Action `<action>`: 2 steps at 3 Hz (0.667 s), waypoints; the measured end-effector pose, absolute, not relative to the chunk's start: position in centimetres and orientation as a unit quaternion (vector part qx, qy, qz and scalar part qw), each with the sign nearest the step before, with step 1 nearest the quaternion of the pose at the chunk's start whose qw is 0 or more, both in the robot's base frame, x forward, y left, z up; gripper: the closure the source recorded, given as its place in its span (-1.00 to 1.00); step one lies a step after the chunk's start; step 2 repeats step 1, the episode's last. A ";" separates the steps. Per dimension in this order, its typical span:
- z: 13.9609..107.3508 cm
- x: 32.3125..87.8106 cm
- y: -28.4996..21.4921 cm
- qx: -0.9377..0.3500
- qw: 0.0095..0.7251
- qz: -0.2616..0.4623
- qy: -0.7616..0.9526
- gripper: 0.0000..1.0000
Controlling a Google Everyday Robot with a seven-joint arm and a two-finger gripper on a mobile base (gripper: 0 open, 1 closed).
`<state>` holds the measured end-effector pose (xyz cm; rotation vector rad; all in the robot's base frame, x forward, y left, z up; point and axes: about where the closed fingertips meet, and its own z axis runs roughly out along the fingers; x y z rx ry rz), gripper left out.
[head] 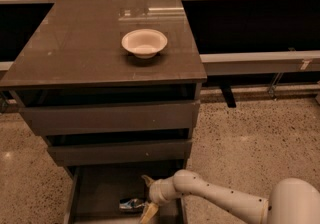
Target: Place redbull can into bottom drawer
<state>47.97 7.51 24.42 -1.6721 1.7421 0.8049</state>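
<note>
Smooth hand (147, 196) beside shiny metal can (131, 204)

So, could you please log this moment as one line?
slim silver-and-blue redbull can: lying in open dark bottom drawer | gripper: open, beside can

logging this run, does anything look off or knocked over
Only the can: it lies on its side on the bottom drawer floor, just left of the gripper, whose fingers are open. The bowl sits upright.
</note>
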 end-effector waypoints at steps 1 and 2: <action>24.6 44.1 8.9 -0.642 0.278 0.323 0.637 -1.00; 24.6 44.1 8.9 -0.642 0.278 0.323 0.637 -1.00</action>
